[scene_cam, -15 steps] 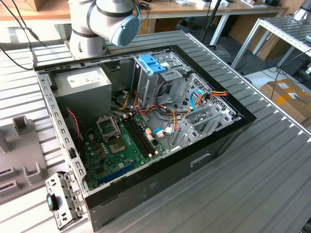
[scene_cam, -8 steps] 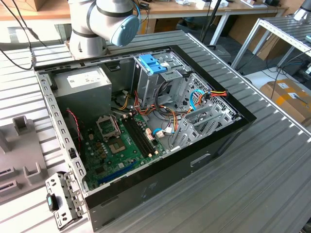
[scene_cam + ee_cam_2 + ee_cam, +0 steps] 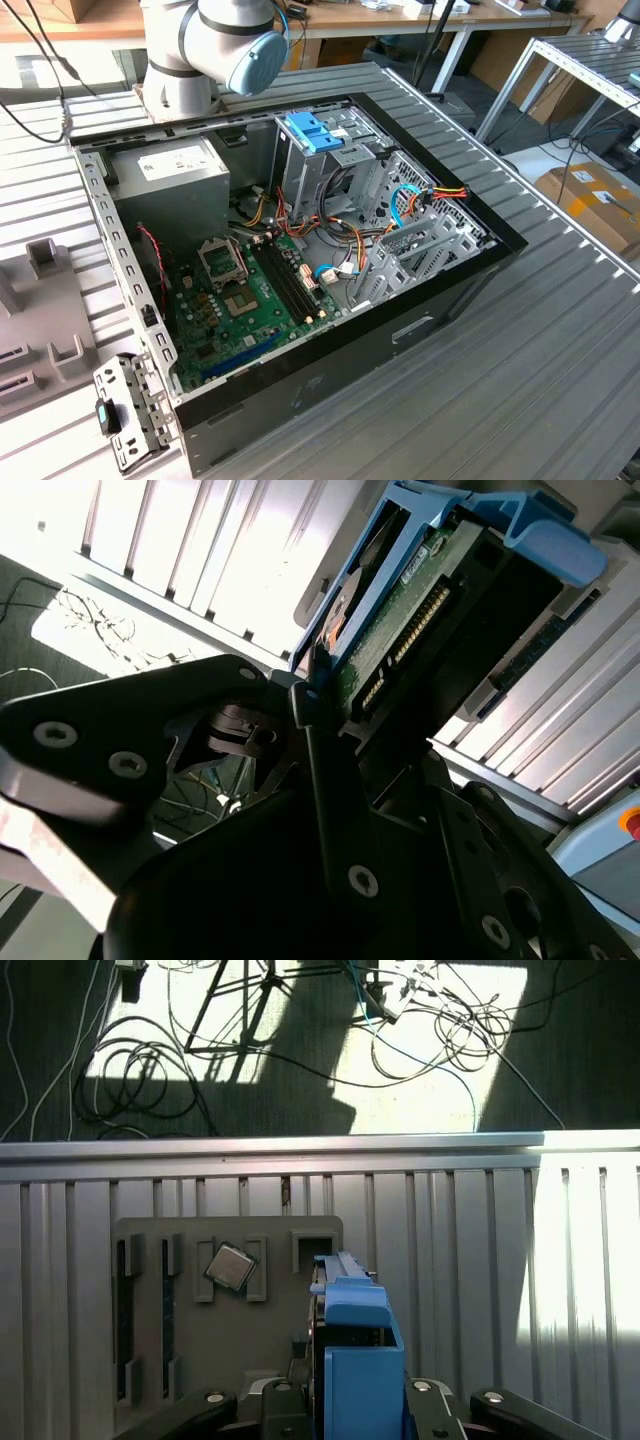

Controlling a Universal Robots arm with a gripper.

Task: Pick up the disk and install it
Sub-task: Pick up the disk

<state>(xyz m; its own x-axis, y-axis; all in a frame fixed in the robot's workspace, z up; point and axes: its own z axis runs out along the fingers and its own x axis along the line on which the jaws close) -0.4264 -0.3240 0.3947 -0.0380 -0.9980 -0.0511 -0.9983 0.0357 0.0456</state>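
Observation:
The disk stands edge-on between the fingers of my gripper, which is shut on it, held above the ribbed table. Its bright blue rail faces the first wrist view. In the second wrist view the disk shows its green circuit board and connector pins, framed by blue rails, with the gripper clamped on its near end. In the exterior view the open computer case lies on the table, with a paler blue tray in its drive bay.
A grey holder plate with slots and a square chip lies under the disk. Inside the case are a grey power supply box, a green motherboard and loose cables. A metal bracket lies by the case's near corner.

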